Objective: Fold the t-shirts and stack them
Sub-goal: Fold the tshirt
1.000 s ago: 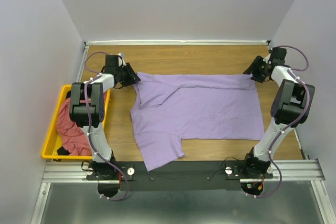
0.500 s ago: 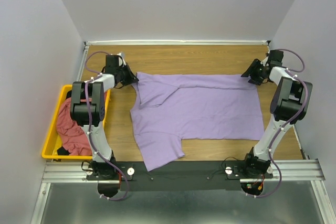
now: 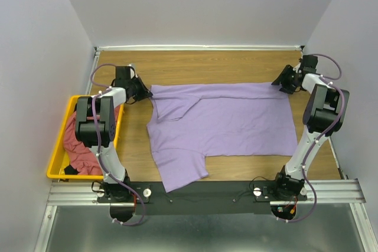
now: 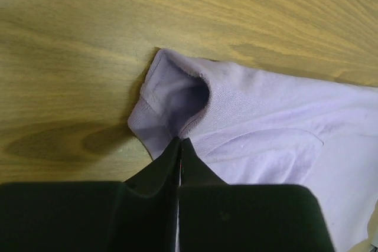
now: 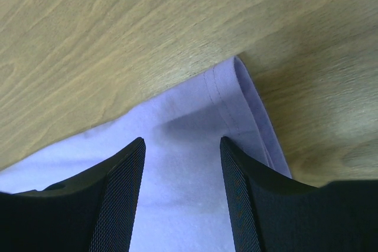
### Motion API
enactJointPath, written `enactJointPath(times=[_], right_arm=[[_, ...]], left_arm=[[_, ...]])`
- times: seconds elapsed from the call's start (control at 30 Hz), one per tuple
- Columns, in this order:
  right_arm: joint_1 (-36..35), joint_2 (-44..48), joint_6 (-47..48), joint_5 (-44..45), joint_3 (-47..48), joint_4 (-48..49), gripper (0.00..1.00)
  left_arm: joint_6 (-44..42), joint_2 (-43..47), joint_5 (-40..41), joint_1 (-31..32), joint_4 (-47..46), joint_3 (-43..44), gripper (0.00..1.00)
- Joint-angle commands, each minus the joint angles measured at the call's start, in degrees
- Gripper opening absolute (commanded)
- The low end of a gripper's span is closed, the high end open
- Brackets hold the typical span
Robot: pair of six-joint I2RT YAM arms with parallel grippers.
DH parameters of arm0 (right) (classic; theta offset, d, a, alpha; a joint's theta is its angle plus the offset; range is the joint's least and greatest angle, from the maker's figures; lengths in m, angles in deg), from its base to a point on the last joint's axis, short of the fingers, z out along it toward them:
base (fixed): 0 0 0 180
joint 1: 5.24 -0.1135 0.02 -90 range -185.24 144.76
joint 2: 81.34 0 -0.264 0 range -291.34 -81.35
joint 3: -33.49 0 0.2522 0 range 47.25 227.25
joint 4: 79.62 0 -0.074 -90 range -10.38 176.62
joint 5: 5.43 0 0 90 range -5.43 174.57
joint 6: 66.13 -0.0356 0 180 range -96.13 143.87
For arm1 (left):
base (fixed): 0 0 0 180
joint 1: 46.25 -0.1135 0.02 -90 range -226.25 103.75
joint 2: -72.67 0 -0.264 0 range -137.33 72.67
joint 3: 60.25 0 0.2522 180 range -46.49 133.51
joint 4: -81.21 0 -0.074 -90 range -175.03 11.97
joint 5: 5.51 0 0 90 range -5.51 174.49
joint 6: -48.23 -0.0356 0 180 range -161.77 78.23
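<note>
The lavender t-shirt (image 3: 224,123) lies spread flat on the wooden table (image 3: 195,63), and one sleeve is folded over its far left part. My left gripper (image 3: 143,90) is at the shirt's far left corner. In the left wrist view its jaws (image 4: 180,141) are shut, pinching the edge of the sleeve cuff (image 4: 171,95). My right gripper (image 3: 282,82) is at the far right corner, open. Its fingers (image 5: 182,141) stand on either side of the hemmed corner of the cloth (image 5: 177,116), not closed on it. A red-pink t-shirt (image 3: 80,140) is bunched in the bin.
The yellow bin (image 3: 57,154) sits at the table's left edge beside the left arm, with a dark piece of cloth (image 3: 69,170) at its near end. White walls close in the table on three sides. A metal rail (image 3: 201,193) runs along the near edge.
My left gripper has shut on the sleeve and shifted a little left, drawing the shirt's far left corner with it. The right gripper has edged toward the far right corner and stays open.
</note>
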State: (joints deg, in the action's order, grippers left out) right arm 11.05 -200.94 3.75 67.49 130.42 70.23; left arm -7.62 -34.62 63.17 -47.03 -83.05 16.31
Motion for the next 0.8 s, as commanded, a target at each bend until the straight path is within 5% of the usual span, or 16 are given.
enactJointPath(times=[0.0, 0.13, 0.2, 0.43, 0.63, 0.77], right_arm=[[0.14, -1.44, 0.61, -0.05, 2.34, 0.30, 0.61], [0.14, -0.47, 0.78, -3.12, 3.57, 0.56, 0.61], [0.14, 0.06, 0.61, -3.57, 3.83, 0.47, 0.61], [0.14, -1.87, -0.18, -5.51, 4.89, 0.74, 0.56], [0.23, -4.86, -0.89, -5.42, 6.29, 1.09, 0.50], [0.23, -6.53, -0.62, -4.46, 6.91, 1.26, 0.48]], left_arm=[[0.04, -0.82, 2.34, -0.63, -0.48, 2.67, 0.13], [-0.14, -0.91, 1.20, -0.63, -0.31, 5.39, 0.42], [-0.14, 0.40, 0.84, -0.54, 0.30, 5.75, 0.43], [-0.49, 4.19, 2.25, 0.69, 1.10, 6.71, 0.28], [-0.84, -3.00, 1.20, 4.46, 1.10, 11.89, 0.09], [-0.14, -7.31, 1.19, 4.82, 0.13, 13.83, 0.08]])
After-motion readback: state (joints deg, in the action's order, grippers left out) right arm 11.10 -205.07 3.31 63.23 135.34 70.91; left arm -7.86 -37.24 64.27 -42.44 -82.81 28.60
